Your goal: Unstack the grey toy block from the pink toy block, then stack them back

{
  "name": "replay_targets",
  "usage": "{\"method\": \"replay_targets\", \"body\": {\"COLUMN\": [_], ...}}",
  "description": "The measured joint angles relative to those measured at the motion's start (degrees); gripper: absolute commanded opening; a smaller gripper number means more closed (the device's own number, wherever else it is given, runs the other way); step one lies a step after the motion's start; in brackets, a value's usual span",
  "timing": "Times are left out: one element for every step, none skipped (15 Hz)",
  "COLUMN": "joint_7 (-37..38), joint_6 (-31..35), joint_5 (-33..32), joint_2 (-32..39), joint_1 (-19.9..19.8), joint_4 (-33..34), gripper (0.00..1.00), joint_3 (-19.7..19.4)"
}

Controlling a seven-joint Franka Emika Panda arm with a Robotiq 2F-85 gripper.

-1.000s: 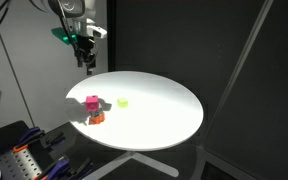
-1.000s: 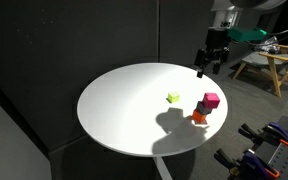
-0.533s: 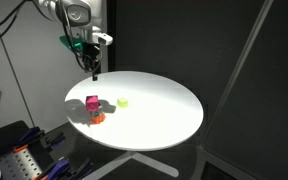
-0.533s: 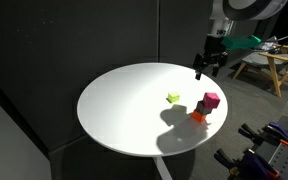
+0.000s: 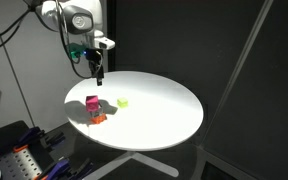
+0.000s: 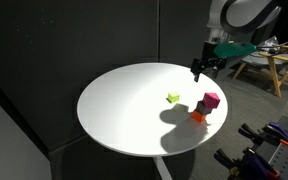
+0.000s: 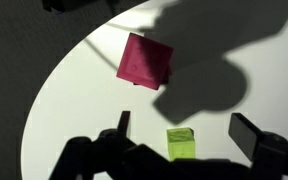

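- The gripper (image 5: 98, 76) hangs over the rim of the round white table (image 5: 169, 115). Its jaws are spread wide and hold nothing (in the wrist view both fingers (image 7: 124, 124) stand apart, with nothing clamped between them).
- That open, raised stance reads as an approach: judged from the layout, the unstacking has not yet begun.
- The pink toy block (image 5: 92, 102) sits near the table's edge, below and just beside the gripper. In the wrist view it lies up and off to one side (image 7: 144, 60), so the jaws would need centring over it before any descent.
- The pink block stands raised, with an orange block (image 5: 98, 117) at the bottom of the stack. It rests on a grey block, not on the orange block.
- A grey toy block can be made out in the second outer view; it sits between the pink and orange blocks in the stack.
- A yellow-green block (image 5: 124, 101) lies alone, apart from the stack and nearer the table's middle, so it is unlikely to get in the way.
- The tabletop is smooth, matte and brightly lit, and the arm throws a hard dark shadow across it.
- Black curtains enclose the scene. A wooden chair (image 6: 267, 58) stands behind, and a rack of tools (image 5: 24, 158) sits low beside the table.
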Motion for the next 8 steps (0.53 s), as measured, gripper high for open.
{"method": "replay_targets", "body": {"joint_7": [1.44, 2.73, 3.97, 5.03, 6.00, 6.77, 7.33, 7.78], "joint_6": [0.07, 0.07, 0.07, 0.07, 0.07, 0.07, 0.07, 0.07], "joint_5": [-0.83, -1.53, -2.05, -2.37, -2.45, -2.45, -2.45, -2.45], "joint_2": [0.19, 0.31, 0.36, 0.40, 0.44, 0.50, 0.55, 0.60], "joint_1": [0.00, 0.00, -0.01, -0.03, -0.07, -0.14, -0.21, -0.24], "joint_4": [-0.08, -0.23, -0.48, -0.78, -1.14, -1.50, -1.85, -2.20], "gripper": [1.00, 1.00, 1.00, 1.00, 1.00, 1.00, 1.00, 1.00], "joint_3": [0.00, 0.00, 0.00, 0.00, 0.00, -0.01, -0.02, -0.07]}}
